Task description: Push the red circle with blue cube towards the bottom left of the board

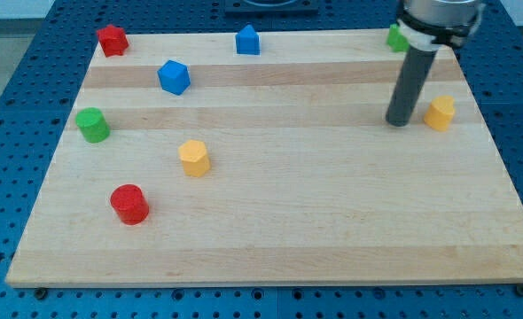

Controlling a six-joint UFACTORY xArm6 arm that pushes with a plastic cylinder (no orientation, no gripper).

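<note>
The red circle point(129, 204) lies near the board's bottom left. The blue cube point(174, 77) sits at the upper left, well above the red circle and apart from it. My tip point(398, 121) rests on the board at the view's right, just left of a yellow block point(439, 113). It is far from both the blue cube and the red circle.
A red block point(112, 40) sits at the top left corner. A blue block point(247, 40) sits at the top middle. A green block point(397, 38) at the top right is partly hidden by the arm. A green cylinder point(92, 125) lies at the left. A yellow hexagonal block point(194, 158) lies between the cube and the circle. The wooden board point(332, 221) lies on a blue pegboard.
</note>
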